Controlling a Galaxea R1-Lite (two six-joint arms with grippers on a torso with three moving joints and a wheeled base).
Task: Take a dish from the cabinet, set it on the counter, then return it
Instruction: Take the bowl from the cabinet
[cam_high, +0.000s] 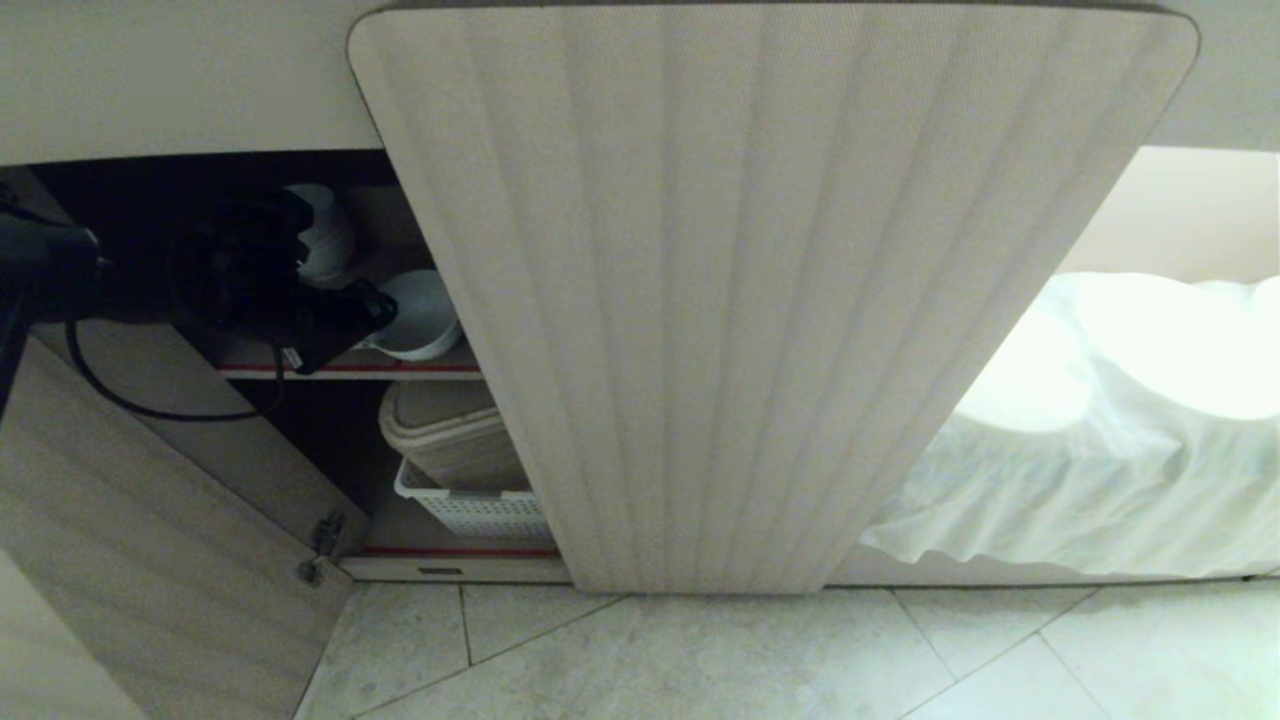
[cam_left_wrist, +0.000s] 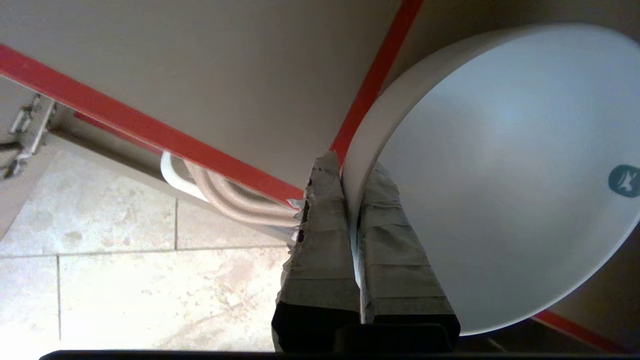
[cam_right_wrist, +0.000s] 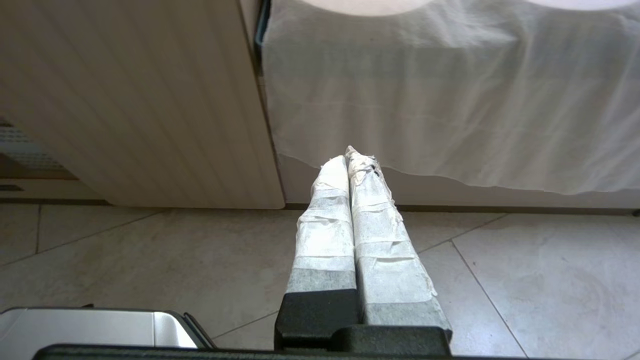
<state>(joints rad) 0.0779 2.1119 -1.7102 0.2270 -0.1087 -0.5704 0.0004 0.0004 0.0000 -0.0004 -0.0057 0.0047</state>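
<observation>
The cabinet (cam_high: 760, 300) has its left fluted door (cam_high: 120, 540) swung open and its right door closed. On the upper shelf, edged in red tape (cam_high: 400, 368), stands the dish (cam_high: 425, 315), a small white bowl. My left gripper (cam_high: 385, 318) reaches into the cabinet and is shut on the near rim. In the left wrist view the taped fingers (cam_left_wrist: 320, 225) pinch the rim of the dish (cam_left_wrist: 500, 165), one finger outside and one inside. My right gripper (cam_right_wrist: 347, 157) hangs shut and empty above the floor, facing the white cloth. The counter is out of view.
A stack of white bowls (cam_high: 325, 235) stands behind the dish on the same shelf. On the shelf below, a beige bin (cam_high: 450, 430) rests in a white basket (cam_high: 470, 505). A white cloth (cam_high: 1100, 440) drapes the opening on the right. The floor (cam_high: 700, 650) is tiled.
</observation>
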